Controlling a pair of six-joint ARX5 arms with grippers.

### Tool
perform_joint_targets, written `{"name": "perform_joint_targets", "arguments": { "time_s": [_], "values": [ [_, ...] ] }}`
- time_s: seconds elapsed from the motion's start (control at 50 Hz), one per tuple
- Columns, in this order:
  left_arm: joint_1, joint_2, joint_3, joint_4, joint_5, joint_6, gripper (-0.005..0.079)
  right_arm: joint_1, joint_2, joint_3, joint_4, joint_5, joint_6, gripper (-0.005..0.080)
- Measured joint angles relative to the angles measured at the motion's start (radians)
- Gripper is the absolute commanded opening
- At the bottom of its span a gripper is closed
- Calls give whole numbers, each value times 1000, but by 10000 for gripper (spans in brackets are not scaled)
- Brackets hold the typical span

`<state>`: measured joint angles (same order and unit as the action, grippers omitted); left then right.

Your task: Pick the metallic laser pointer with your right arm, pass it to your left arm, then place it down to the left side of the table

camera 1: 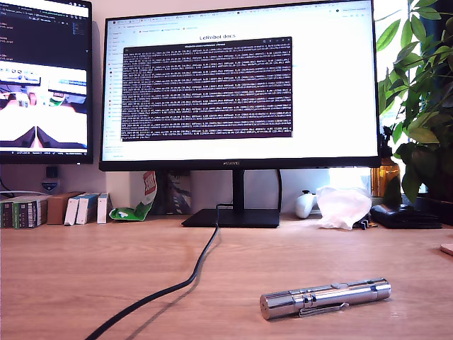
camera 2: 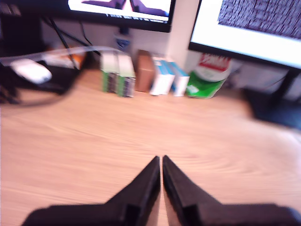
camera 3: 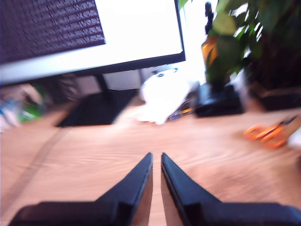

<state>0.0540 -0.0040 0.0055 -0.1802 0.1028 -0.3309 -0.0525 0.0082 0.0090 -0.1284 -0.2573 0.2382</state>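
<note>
Exterior view shows the metallic laser pointer (camera 1: pixel 325 297) lying on the table (camera 1: pixel 85 269) at about five o'clock. My first gripper (camera 2: pixel 161 159) and my second gripper (camera 3: pixel 156 156) hold nothing, jaws almost closed.

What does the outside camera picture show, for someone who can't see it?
A shiny metallic laser pointer lies on its side on the wooden table, toward the exterior view's right, with nothing holding it. A black cable snakes across the table from a big monitor behind. Small boxes sit at the exterior view's left, a leafy plant at its right.
</note>
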Motion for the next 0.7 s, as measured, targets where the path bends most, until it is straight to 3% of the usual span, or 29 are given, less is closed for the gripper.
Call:
{"name": "perform_joint_targets", "arguments": {
  "time_s": [0.16,0.32,0.42,0.58,0.7],
  "values": [
    [0,0,0,13,40,-80,-11,0,0,0,41,-49,116,13],
    [-5,0,0,154,221,-82,-19,0,0,24,88,-238,144,-13],
    [-21,0,11,166,286,-39,-19,0,2,60,73,-346,147,-13],
    [-39,1,64,192,311,9,-19,3,59,116,73,-496,174,-13],
    [-47,1,116,205,369,108,-19,30,148,128,64,-600,180,-13]
  ]
}}
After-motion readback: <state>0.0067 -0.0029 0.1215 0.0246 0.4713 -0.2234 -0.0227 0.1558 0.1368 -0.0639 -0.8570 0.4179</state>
